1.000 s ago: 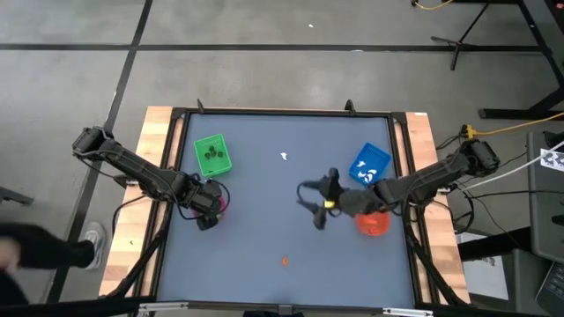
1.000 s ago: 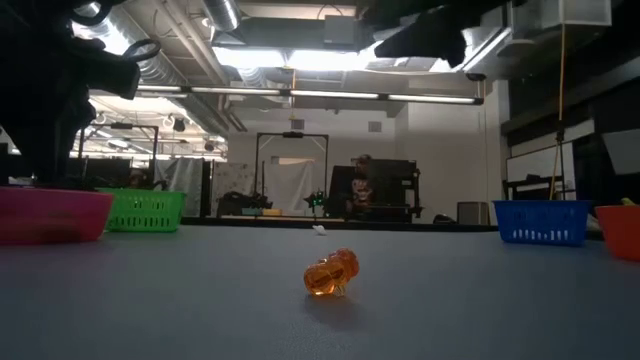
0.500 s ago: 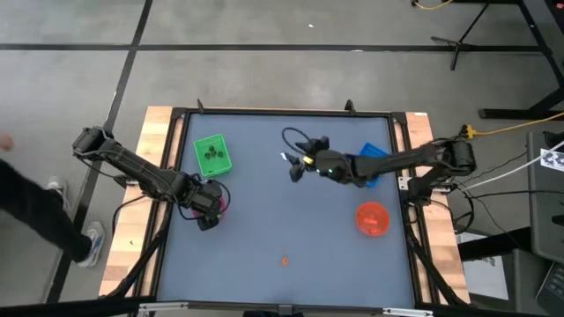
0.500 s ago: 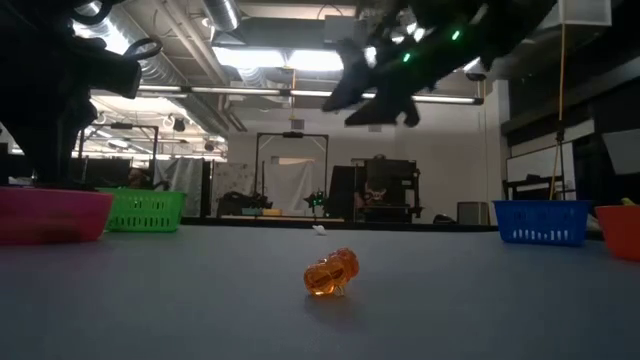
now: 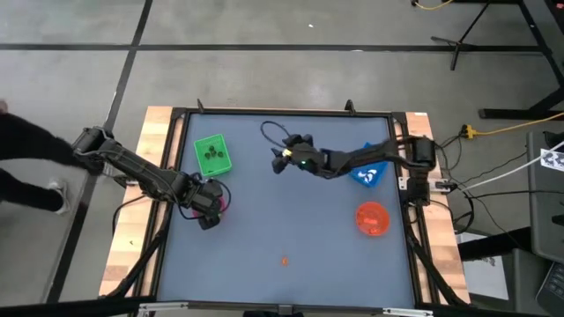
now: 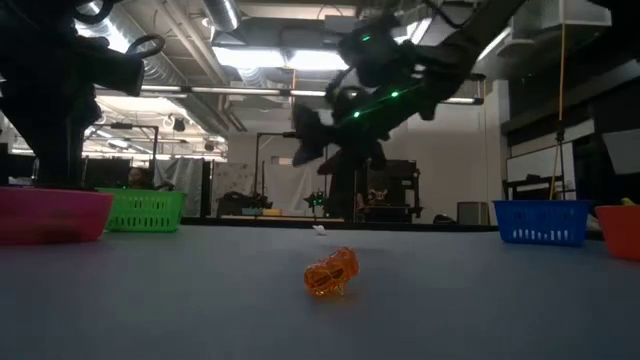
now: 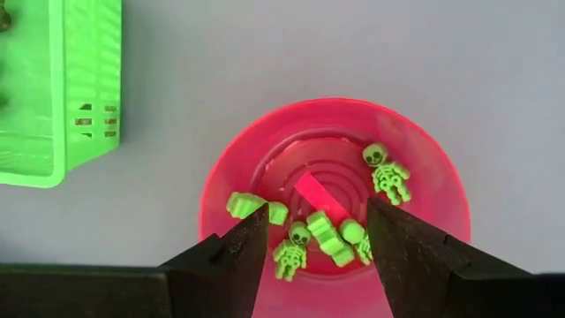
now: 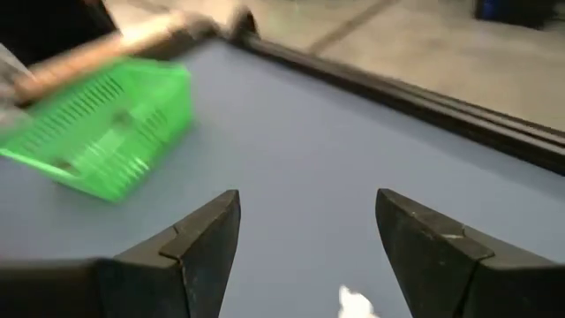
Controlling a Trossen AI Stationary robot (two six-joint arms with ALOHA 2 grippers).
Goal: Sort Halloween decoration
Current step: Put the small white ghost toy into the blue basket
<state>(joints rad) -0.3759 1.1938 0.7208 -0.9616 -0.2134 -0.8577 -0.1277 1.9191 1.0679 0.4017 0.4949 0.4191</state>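
Observation:
My left gripper (image 7: 316, 243) is open above the pink bowl (image 7: 441, 190), which holds several green skeleton figures (image 7: 387, 172); it touches none of them. My right gripper (image 8: 309, 252) is open in the air over the table's far middle (image 5: 284, 160). A tiny white figure (image 8: 355, 305) lies on the table just under and ahead of it, and also shows in the low view (image 6: 320, 229). An orange figure (image 6: 332, 272) lies on its side near the front edge (image 5: 285, 260).
A green square tray (image 5: 211, 154) with dark figures stands at the far left. A blue tray (image 5: 372, 169) stands at the far right, partly under my right arm. An orange bowl (image 5: 372, 218) stands at the right. A person passes beyond the table's left edge (image 5: 26, 167).
My right gripper has swung from beside the orange bowl toward the table's far edge and left, past the blue tray, and now hangs over the white figure. It stays open. My left gripper has kept still over the pink bowl.

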